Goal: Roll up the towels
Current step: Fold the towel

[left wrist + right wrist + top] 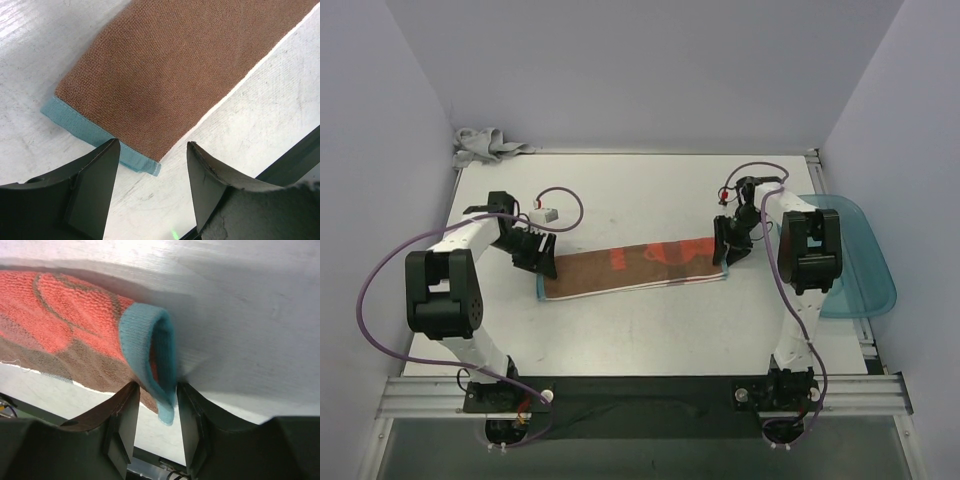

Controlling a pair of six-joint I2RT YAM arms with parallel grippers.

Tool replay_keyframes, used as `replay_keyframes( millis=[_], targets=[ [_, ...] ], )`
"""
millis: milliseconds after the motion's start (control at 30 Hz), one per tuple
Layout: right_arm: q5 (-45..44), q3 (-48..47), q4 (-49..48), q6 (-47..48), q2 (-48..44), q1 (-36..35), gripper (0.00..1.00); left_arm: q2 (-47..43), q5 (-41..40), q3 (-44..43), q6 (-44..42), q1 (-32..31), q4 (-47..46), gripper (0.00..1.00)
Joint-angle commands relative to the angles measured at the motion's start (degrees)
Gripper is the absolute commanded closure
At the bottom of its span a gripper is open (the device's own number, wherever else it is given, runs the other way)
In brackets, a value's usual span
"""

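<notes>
Two-arm rig seen from above, with a close view from each wrist. The rust-brown towel (630, 265) lies flat on the desk (640, 190) as a long narrow strip. It spans the gap between the two pincers, one short end at each.

Left pincer (152, 145): jaws spread wide, holding nothing. The near short end of the strip, edged with a teal hem (75, 122), lies just ahead of the fingertips, and the brown pile runs away from them. One corner of the hem lies in the gap between the fingers; whether they touch cannot be told. A thin white edge runs along the long side of the strip on one finger's side.

Right pincer (157, 386): jaws drawn in on the opposite short end of the rust-brown towel. Here the teal-hemmed end is curled up off the desk into a small upright loop. The loop stands between the two fingers, which are closing on it but do not pinch it yet. Beyond the loop the cloth lies flat and carries an orange pattern (55, 315), extending away from this pincer toward the left one.

The light grey towel (485, 147) lies crumpled at the far corner of the desk, beyond the left pincer and well apart from it. A teal tray (870, 290) sits on the outer side of the right pincer, behind its arm and apart from the strip.
</notes>
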State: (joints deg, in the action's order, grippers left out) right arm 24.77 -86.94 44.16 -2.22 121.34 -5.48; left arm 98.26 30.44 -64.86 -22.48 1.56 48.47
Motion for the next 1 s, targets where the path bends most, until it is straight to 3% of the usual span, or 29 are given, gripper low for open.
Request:
replay_keyframes(
  millis=[0, 100, 167, 233, 600, 967],
  targets=[
    [2.73, 0.10, 2.07, -0.59, 1.80, -1.20, 0.64, -1.05, 1.29, -2.46, 0.51, 0.37, 0.40, 0.34],
    [3.61, 0.10, 2.42, -0.59, 2.23, -0.86, 0.74, -1.05, 1.12, -2.81, 0.86, 0.37, 0.40, 0.34],
    [3.35, 0.10, 2.68, -0.33, 1.54, -0.42, 0.89, -1.05, 1.12, -3.08, 1.21, 0.37, 0.40, 0.34],
    [3.35, 0.10, 3.03, 0.11, 0.23, 0.72, 0.99, -1.14, 1.64, -3.08, 1.30, 0.37, 0.40, 0.34],
    [-1.83, -4.20, 6.80, 6.78, -9.45, 4.77, 1.00, -1.05, 5.06, -1.85, 3.67, -0.07, -0.48, 0.35],
    [-4.39, -7.98, 8.22, 6.62, -9.55, -7.70, 1.00, 3.33, 16.57, -2.37, 10.52, -0.86, -4.26, 0.48]
  ],
)
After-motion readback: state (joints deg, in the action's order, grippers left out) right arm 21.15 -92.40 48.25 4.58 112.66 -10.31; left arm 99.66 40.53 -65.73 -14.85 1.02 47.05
